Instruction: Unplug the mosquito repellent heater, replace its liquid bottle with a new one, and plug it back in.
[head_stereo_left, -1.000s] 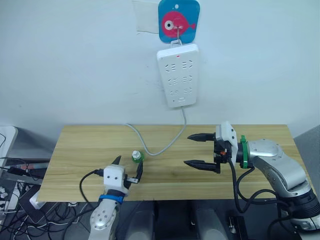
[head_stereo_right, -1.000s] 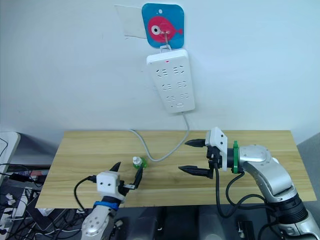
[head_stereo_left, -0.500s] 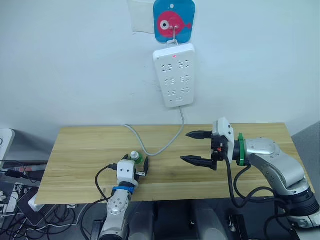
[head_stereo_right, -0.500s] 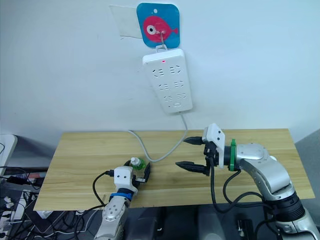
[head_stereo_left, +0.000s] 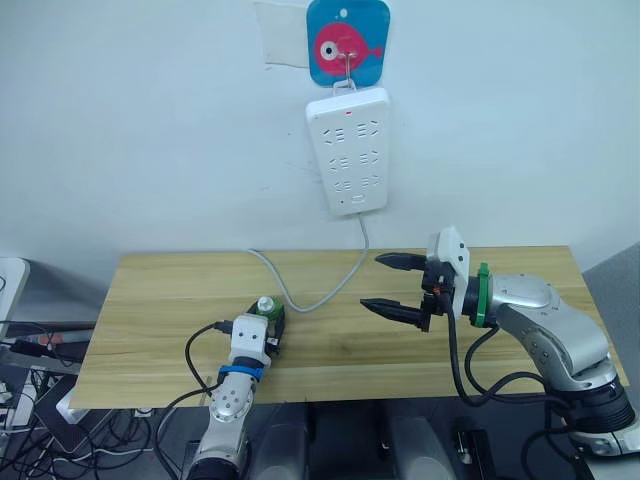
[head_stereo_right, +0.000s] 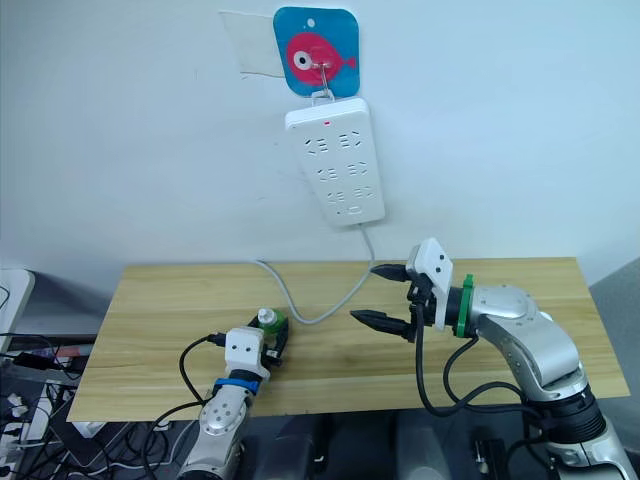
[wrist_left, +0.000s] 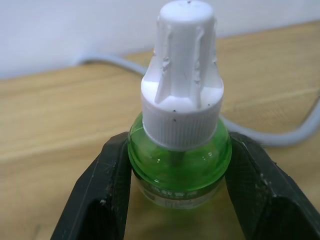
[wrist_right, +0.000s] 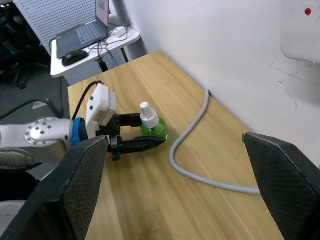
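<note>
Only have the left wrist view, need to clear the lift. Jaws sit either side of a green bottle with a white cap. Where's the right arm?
Observer: The right gripper hovers over the table with its jaws wide open. It is across the grey cable from the bottle and apart from it.
Operator: Bottle standing or tipped?
Observer: Upright, base on the wood. The left gripper is shut on its green body.
Operator: Where does that cable go?
Observer: Up to a white power strip hanging on the wall under a fish plaque. The strip's red light is lit.
</note>
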